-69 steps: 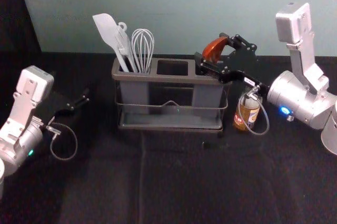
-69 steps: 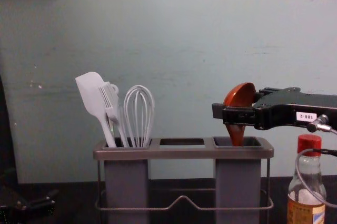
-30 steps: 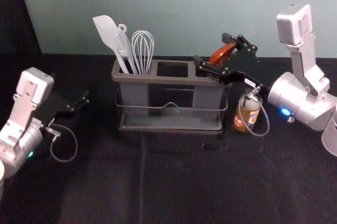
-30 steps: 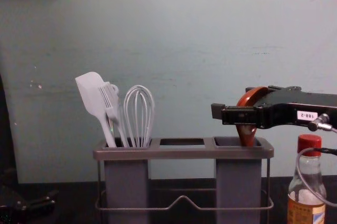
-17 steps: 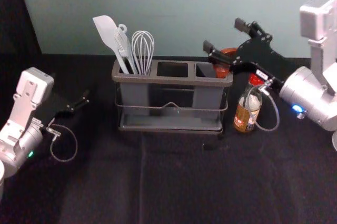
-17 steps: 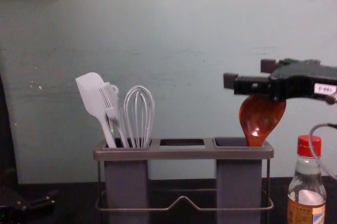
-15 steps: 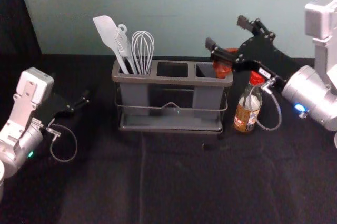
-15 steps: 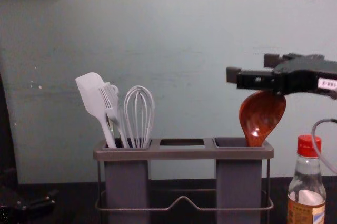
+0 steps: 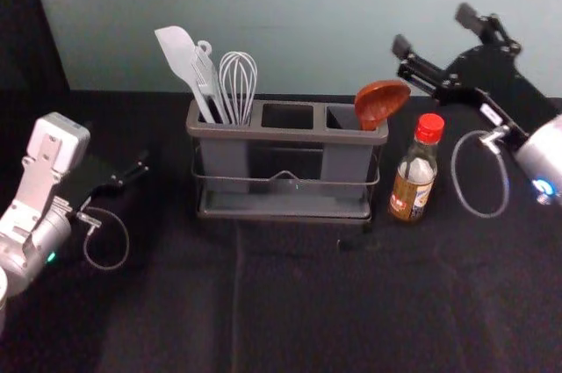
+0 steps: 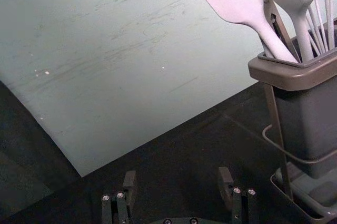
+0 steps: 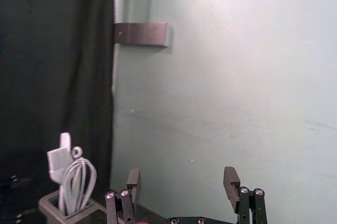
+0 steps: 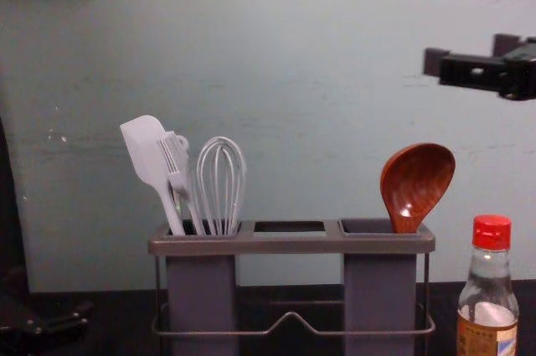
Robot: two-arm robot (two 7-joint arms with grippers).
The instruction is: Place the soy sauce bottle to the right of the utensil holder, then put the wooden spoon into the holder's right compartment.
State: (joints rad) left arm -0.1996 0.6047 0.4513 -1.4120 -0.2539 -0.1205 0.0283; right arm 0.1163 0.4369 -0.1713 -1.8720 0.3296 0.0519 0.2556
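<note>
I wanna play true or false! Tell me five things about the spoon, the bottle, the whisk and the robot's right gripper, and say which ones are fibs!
1. The wooden spoon stands in the holder's right compartment. True.
2. The soy sauce bottle is left of the holder. False: it stands to the right of it.
3. The right gripper is holding the spoon. False: it is open, away from the spoon.
4. The whisk is in the middle compartment. False: it is in the left one.
5. The bottle has a red cap. True.
</note>
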